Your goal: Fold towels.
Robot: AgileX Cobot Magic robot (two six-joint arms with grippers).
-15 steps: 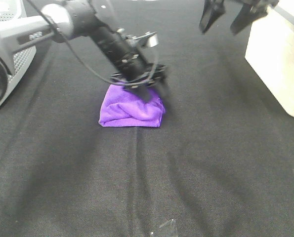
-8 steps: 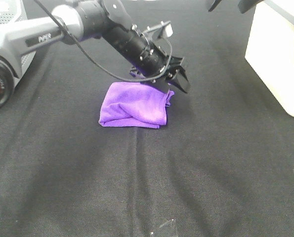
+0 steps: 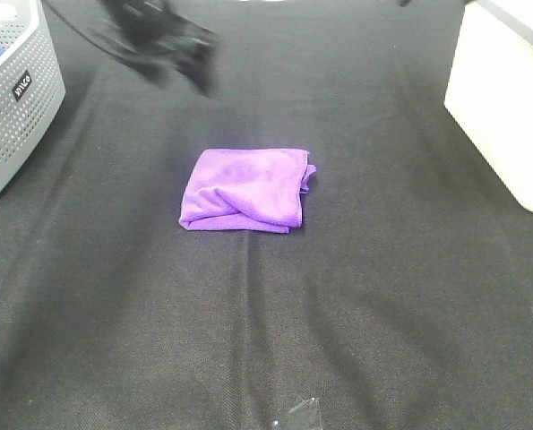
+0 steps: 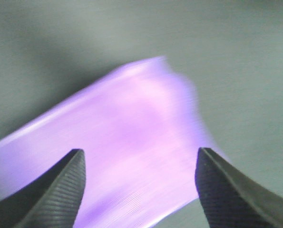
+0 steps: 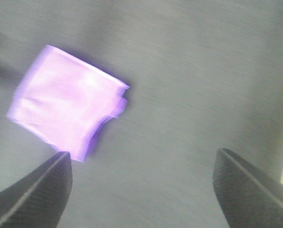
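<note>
The purple towel (image 3: pixel 245 189) lies folded into a small bundle in the middle of the black table, with a loose flap at its right edge. My left gripper (image 3: pixel 172 49) is a blurred dark shape high at the back left, well clear of the towel. In the left wrist view its fingers (image 4: pixel 60 190) are spread apart and empty, with the towel (image 4: pixel 127 142) blurred below them. My right gripper is out of the exterior view. In the right wrist view its fingers (image 5: pixel 34 194) are wide apart and empty, high above the towel (image 5: pixel 65 109).
A grey perforated basket (image 3: pixel 20 98) stands at the back left. A cream box (image 3: pixel 503 98) stands at the right edge. The table is covered by a black cloth (image 3: pixel 338 313). A small piece of clear tape (image 3: pixel 302 412) lies near the front.
My left gripper has let go of the towel's right edge and swung up and back to the far left. The right gripper has left the exterior view. The towel stays folded.
</note>
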